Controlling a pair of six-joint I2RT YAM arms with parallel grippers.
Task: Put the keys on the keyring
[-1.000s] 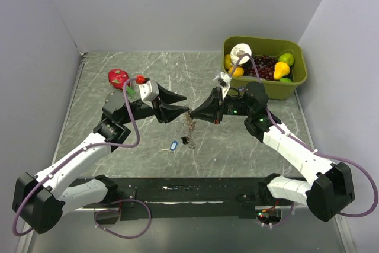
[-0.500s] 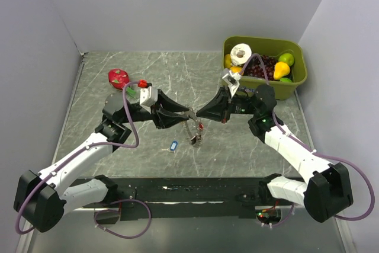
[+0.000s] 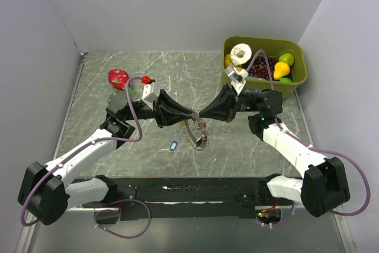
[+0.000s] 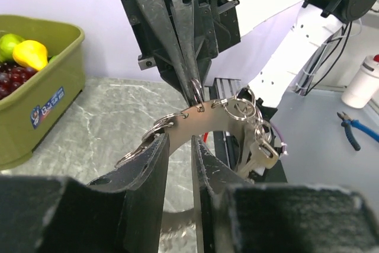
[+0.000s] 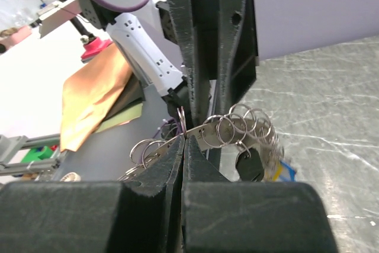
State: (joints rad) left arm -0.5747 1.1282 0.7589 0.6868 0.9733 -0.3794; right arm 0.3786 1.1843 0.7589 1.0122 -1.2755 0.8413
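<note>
The keyring (image 3: 198, 133) is a curved metal band strung with several small split rings, and it hangs in the air at mid-table. My right gripper (image 3: 200, 113) is shut on one of its small split rings, as the right wrist view shows (image 5: 185, 140). My left gripper (image 3: 189, 112) meets it from the left. Its jaws are a narrow gap apart at the band (image 4: 210, 119). A black fob (image 5: 249, 167) and a silver key (image 4: 260, 149) dangle from the ring. One blue-tagged key (image 3: 173, 145) lies on the table below and to the left.
A green bin (image 3: 296, 82) of fruit with a roll of tape stands at the back right. A red dragon fruit (image 3: 118, 77) lies at the back left. The grey walls are close on both sides.
The left jaws have narrowed from about half open. The right gripper has risen, both grippers have come together, and the keyring has lifted off the table. The blue key has not moved.
</note>
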